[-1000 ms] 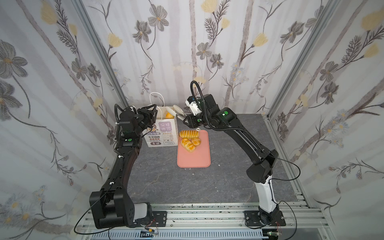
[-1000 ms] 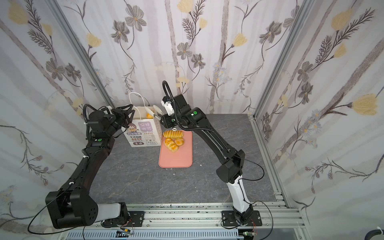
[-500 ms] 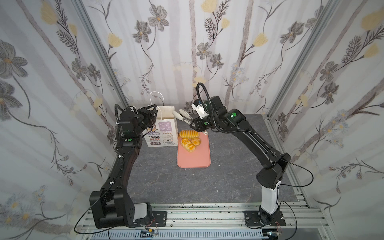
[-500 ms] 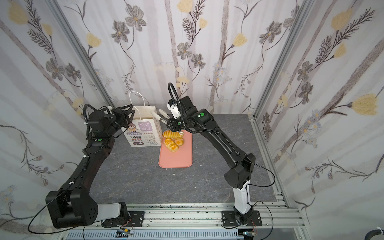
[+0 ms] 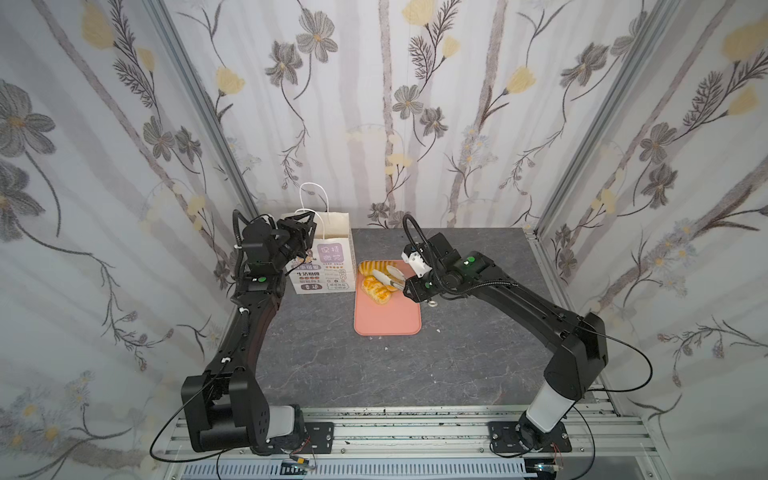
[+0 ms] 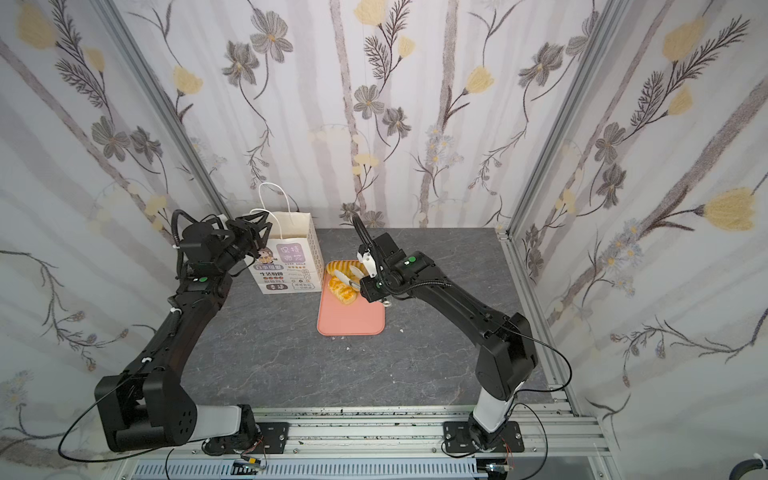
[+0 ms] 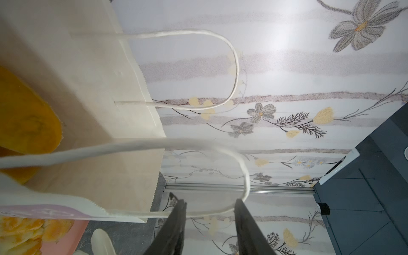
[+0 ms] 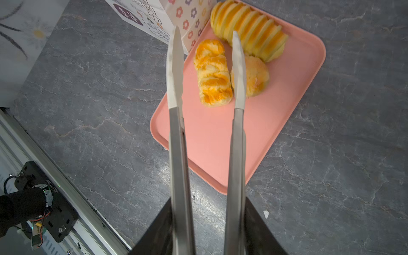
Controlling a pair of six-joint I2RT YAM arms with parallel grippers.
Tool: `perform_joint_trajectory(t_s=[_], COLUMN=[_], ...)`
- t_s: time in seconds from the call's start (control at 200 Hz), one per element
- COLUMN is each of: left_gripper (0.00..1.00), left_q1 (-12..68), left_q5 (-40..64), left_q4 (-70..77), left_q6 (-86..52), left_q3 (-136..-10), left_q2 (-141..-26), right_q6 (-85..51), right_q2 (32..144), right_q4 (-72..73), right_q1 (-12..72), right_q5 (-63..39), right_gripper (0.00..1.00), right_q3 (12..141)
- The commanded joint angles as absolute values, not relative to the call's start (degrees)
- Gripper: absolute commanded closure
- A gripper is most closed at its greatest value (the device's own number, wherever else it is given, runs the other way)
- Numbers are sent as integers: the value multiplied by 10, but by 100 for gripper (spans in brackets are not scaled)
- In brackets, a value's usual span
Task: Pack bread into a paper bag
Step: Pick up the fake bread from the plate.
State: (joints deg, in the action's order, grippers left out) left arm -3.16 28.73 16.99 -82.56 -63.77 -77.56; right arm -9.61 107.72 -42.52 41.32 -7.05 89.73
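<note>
The white paper bag [image 5: 328, 266] stands open at the back left, and yellow bread [image 7: 22, 110] lies inside it. My left gripper [image 7: 210, 203] is at the bag's mouth [image 5: 305, 226]; its fingers stand apart with the near cord handle [image 7: 132, 145] hooked over their tips. On the pink tray [image 5: 388, 316] lie a ridged loaf [image 8: 249, 28], a braided bun [image 8: 213, 72] and a round bun [image 8: 256, 75]. My right gripper [image 8: 207, 205] is shut on metal tongs [image 8: 178, 143]. The tongs' tips are apart, above the braided bun, with nothing between them.
The tray's near half is bare. The bag stands right against the tray's far left corner. Crumbs lie on the grey table [image 5: 332, 365]. Flowered walls close in three sides, and an aluminium rail [image 5: 395, 424] runs along the front.
My right arm has drawn the tongs back from the bag's mouth, to the right and nearer, so they now hang over the bread on the tray. The left arm has held still.
</note>
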Motion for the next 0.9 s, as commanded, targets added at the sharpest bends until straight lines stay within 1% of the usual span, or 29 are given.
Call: perform_joint_trajectory(t_s=[0.0, 0.525, 0.894], left_gripper=[61, 61, 61], left_q1=[-32, -32, -32], left_q5=[295, 296, 298], left_q4=[195, 191, 187], left_q6=[-826, -824, -823], left_q3=[-645, -645, -648], left_q2=[-780, -784, -781], right_q6=[-105, -111, -105], right_q2=[1077, 1132, 1167], right_q4=[-368, -347, -343], right_q1=[417, 432, 433], right_q5=[-79, -96, -79], right_gripper=[54, 55, 55], right_q3=[879, 866, 871])
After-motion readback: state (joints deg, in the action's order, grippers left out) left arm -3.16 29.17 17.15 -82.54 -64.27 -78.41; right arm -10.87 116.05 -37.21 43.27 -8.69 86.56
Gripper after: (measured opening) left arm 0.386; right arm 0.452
